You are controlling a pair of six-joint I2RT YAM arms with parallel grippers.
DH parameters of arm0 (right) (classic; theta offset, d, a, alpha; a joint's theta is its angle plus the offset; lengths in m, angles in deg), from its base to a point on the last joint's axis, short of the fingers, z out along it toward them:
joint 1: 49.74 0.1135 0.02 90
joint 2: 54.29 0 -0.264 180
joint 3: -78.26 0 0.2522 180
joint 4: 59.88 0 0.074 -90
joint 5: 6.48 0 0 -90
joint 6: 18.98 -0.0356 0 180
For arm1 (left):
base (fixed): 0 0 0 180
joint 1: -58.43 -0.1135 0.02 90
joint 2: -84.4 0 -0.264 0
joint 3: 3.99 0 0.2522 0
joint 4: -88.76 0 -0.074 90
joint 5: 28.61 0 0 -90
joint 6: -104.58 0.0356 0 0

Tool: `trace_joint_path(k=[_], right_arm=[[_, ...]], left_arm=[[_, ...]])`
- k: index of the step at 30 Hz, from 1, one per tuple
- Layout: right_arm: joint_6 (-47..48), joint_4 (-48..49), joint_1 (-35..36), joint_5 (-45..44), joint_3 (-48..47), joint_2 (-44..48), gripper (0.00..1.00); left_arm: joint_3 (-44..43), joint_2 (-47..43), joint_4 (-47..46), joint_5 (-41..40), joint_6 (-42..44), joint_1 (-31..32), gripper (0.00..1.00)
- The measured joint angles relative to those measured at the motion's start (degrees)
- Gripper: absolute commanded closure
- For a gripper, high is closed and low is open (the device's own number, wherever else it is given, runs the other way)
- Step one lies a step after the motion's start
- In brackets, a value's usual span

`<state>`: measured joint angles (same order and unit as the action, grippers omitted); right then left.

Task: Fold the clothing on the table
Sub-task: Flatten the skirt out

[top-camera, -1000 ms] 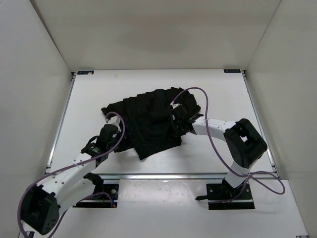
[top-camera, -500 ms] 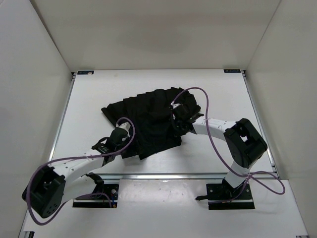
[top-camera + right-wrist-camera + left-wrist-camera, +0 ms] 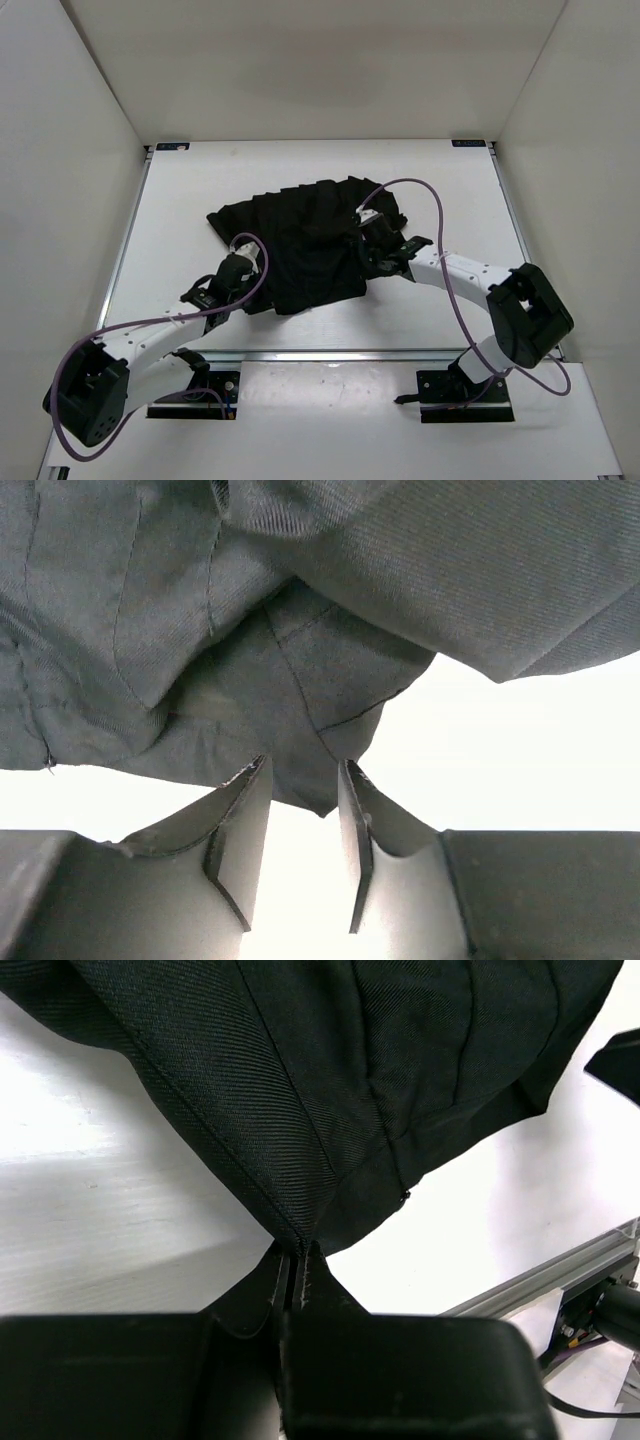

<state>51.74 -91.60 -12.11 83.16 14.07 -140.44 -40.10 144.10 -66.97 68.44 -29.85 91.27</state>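
The clothing [image 3: 300, 240], a black pleated garment, lies crumpled across the middle of the white table [image 3: 440, 190]. My left gripper [image 3: 241, 270] sits at its near-left edge. In the left wrist view that gripper [image 3: 297, 1250] is shut on a pinched fold of the clothing's [image 3: 350, 1080] hem. My right gripper [image 3: 373, 243] rests at the garment's right side. Seen from the right wrist, it [image 3: 305, 770] is open, and a loose corner of the clothing [image 3: 300, 630] hangs down between its fingertips [image 3: 258, 780] without being pinched.
A metal rail [image 3: 350, 353] runs along the table's near edge and also shows in the left wrist view [image 3: 540, 1280]. Purple cables [image 3: 420, 190] loop over both arms. White enclosure walls [image 3: 80, 120] close in the left, right and back.
My left gripper has moved onto the garment's near-left hem and shut on it. My right gripper has opened and let go of the cloth, and its arm's elbow has swung right.
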Motion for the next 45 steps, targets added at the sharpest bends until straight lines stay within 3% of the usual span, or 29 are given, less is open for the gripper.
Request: trace_joint_path(k=[5, 7, 13, 15, 17, 22, 26, 29, 32, 36, 39, 41, 45], right_arm=[[-0.28, -0.15, 0.74, -0.04, 0.0, -1.36, 0.65], [-0.44, -0.13, 1.64, 0.02, -0.02, -2.73, 0.58], [-0.42, -0.63, 4.11, -1.29, -2.91, -8.2, 0.59], [-0.22, -1.33, 4.76, -2.58, -4.96, -10.34, 0.72], [0.26, -2.38, 5.27, -4.59, -7.19, -12.39, 1.0], [-0.24, -1.57, 5.42, -6.69, -7.32, -12.61, 0.99], [-1.4, 2.64, 2.6, -2.12, 3.63, -1.62, 1.0], [-4.74, 6.03, -5.53, 4.48, 14.62, 12.57, 1.0], [-8.04, 6.88, -11.65, 10.29, 19.02, 20.48, 1.0], [-9.81, 5.73, -16.11, 16.41, 20.48, 24.35, 0.92], [-9.79, 3.26, -20.52, 17.92, 21.97, 27.96, 0.8], [-9.77, 1.73, -22.99, 17.9, 23.19, 31.52, 0.64], [-8.63, 0.94, -20.26, 17.22, 23.65, 36.94, 0.62]], left_arm=[[0.59, 0.55, -0.11, 0.07, 0.24, 0.09, 1.0], [0.72, 0.94, -0.22, 0.09, 0.24, 0.22, 1.0], [1.79, 0.92, -0.72, 0.33, 0.22, 0.31, 1.0], [2.29, 0.68, -0.68, 0.33, 0.22, 0.22, 1.0], [2.69, 0.33, -0.59, 0.33, 0.26, 0.02, 1.0], [2.86, -0.92, 0.59, 0.59, 1.38, -1.7, 1.0], [2.86, -2.56, 2.97, 0.94, 3.17, -4.35, 1.0], [2.86, -4.0, 4.48, 1.07, 4.17, -5.66, 1.0], [2.84, -5.07, 3.58, 2.86, 4.44, -6.03, 1.0], [2.86, -5.27, 2.91, 3.82, 4.61, -6.12, 1.0], [2.93, -5.2, 3.72, 3.26, 5.22, -6.16, 1.0], [3.13, -5.18, 4.46, 2.86, 5.6, -6.32, 1.0], [3.69, -5.46, 4.98, 2.62, 5.86, -6.86, 1.0]])
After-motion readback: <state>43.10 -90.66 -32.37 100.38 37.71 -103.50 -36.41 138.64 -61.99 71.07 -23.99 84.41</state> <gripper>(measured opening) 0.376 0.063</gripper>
